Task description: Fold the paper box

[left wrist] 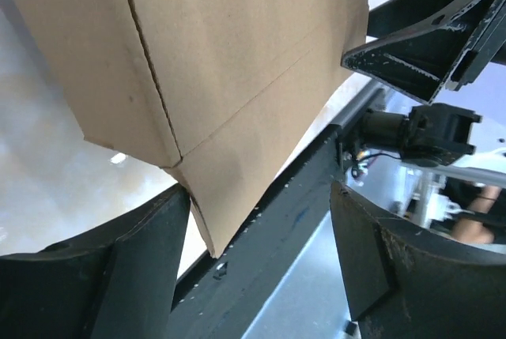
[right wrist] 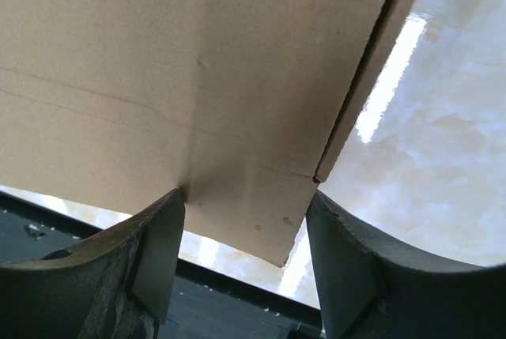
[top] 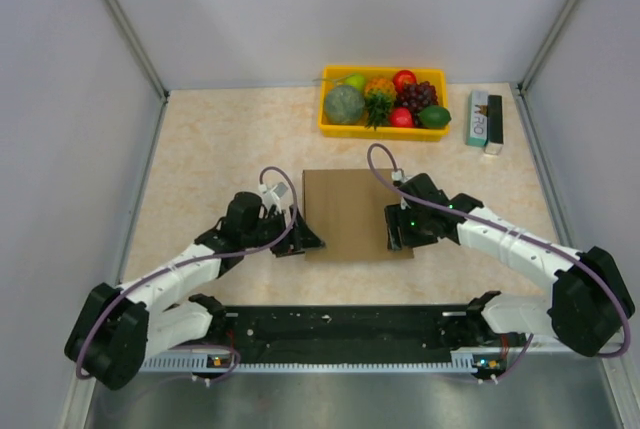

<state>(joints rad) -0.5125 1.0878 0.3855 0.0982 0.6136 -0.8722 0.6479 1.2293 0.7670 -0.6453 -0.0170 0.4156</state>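
The paper box [top: 350,211] is a flat brown cardboard rectangle lying in the middle of the table. My left gripper [top: 303,239] is at its near left corner, jaws open; in the left wrist view the box's creased corner flap [left wrist: 229,165] hangs between the open fingers [left wrist: 134,268], touching the left one. My right gripper [top: 398,231] is at the box's near right part, jaws open; in the right wrist view the box's corner [right wrist: 253,189] sits between the two fingers [right wrist: 158,252], touching the left finger.
A yellow tray [top: 327,121] of fruit stands at the back centre. A small green-white-black carton [top: 484,119] lies to its right. The black rail [top: 340,327] of the arm bases runs along the near edge. Grey walls close both sides.
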